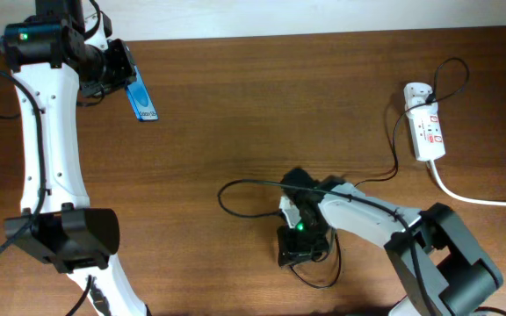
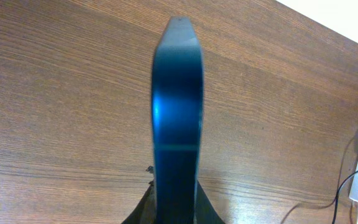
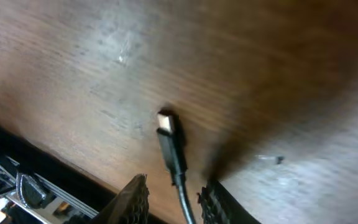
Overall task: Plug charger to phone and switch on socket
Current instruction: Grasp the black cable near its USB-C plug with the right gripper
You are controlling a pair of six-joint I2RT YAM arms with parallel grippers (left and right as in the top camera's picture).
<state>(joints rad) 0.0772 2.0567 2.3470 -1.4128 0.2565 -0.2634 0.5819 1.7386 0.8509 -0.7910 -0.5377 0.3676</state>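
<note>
Black charger (image 3: 171, 155) cable sat between the right jaws at lower centre; the left jaws clamped the phone (image 1: 142, 102) edge-on at upper left. Mating likely needed tip and port squared before pushing; socket (image 1: 425, 127) lay upper right.

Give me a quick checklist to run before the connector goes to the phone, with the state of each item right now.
1. The left gripper clamps the phone: ok.
2. The connector points out between the jaws of the right gripper: ok.
3. Firm grip on the cable: not ok, the jaws are still closing.
4. The connector is lined up with the phone: not ok, they are far apart.
5. The adapter sits on the socket: ok, at its far end.
6. The socket switch is on: cannot tell.
</note>
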